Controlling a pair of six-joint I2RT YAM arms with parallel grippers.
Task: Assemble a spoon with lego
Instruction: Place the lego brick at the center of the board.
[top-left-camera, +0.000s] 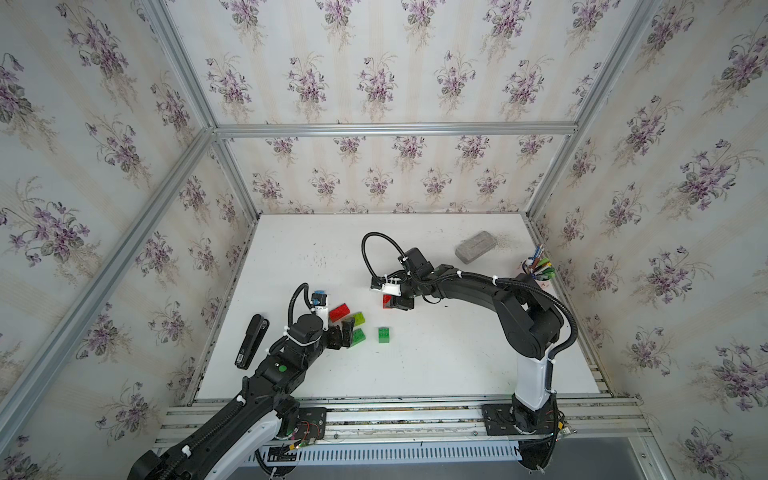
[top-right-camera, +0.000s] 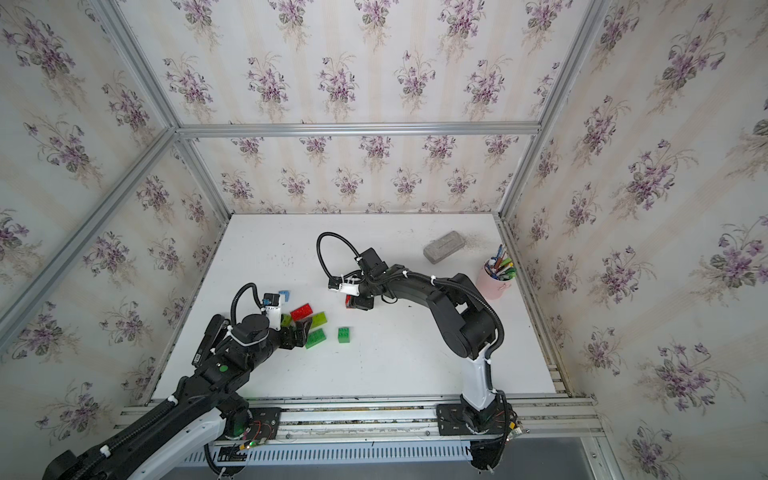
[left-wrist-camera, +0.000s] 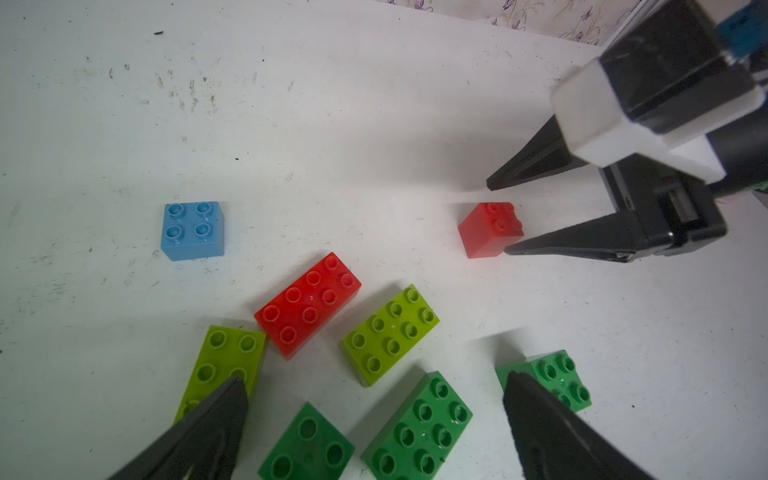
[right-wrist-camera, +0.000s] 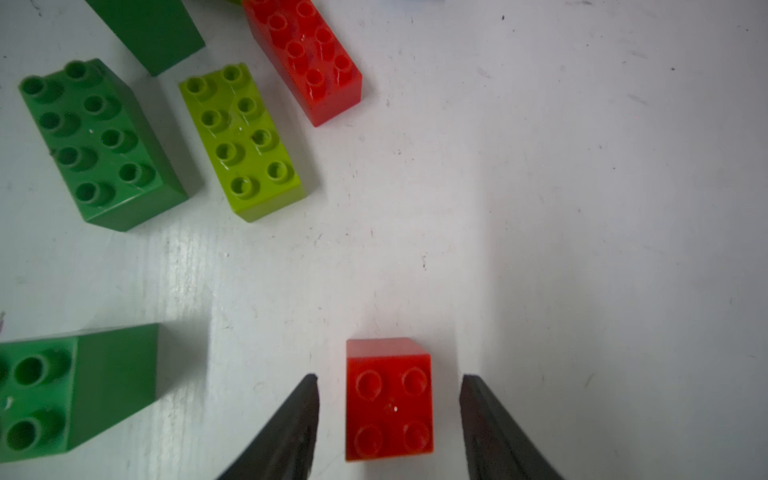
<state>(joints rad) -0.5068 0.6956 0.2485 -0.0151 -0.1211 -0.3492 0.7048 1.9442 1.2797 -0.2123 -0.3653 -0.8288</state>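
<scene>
White tabletop (top-left-camera: 436, 365), mid-frame: right gripper (right-wrist-camera: 390, 379) jaws, parted, flank your small red square plastic brick (right-wrist-camera: 388, 405) untouched (left gripper (left-wrist-camera: 374, 379) wide); nothing joined, so mate bricks next.

Loose lego bricks (top-left-camera: 383, 335), white table (top-left-camera: 436, 365)

White table (top-left-camera: 436, 365) carries scattered lego (top-left-camera: 384, 335), a grey block (top-left-camera: 476, 246) and a pen cup (top-right-camera: 494, 284).

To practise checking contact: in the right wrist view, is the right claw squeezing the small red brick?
No: the right claw stands open around the small red brick, with white table showing on both sides.
</scene>
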